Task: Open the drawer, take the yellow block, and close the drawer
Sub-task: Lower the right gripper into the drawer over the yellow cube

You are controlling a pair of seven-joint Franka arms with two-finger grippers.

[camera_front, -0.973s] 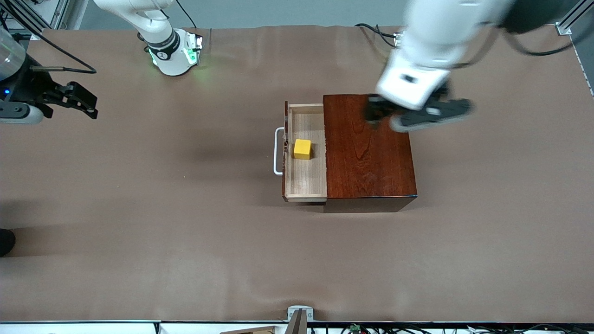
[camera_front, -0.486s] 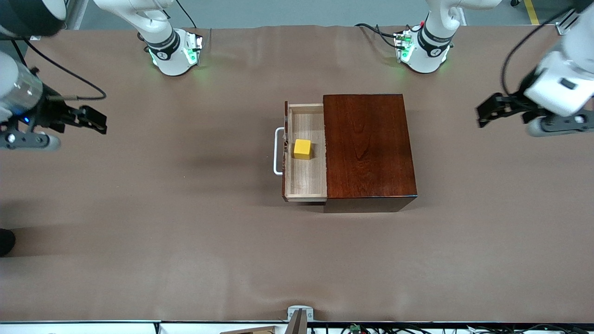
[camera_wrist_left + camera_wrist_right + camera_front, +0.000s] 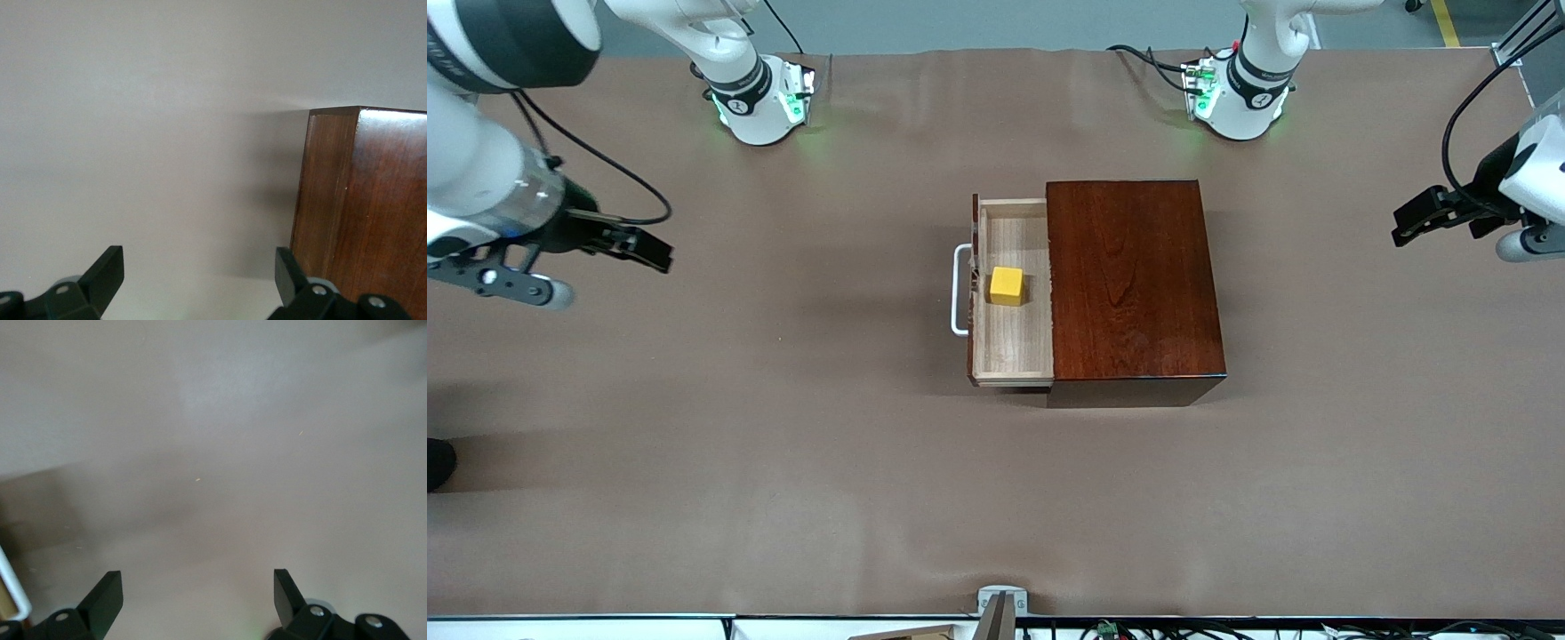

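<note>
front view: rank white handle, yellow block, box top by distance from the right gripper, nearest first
From the right gripper, open over the table at the right arm's end:
1. White handle, on the drawer front.
2. Yellow block, inside the open drawer.
3. Box top, toward the left arm's end.

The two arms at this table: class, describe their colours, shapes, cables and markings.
Both arms are glossy white rounded tubes on round bases lit green, with dark bands at the joints. Each ends in a black two-finger gripper: left gripper, right gripper. Black cables loop along each wrist. The right arm's wrist shows a small blue light.
</note>
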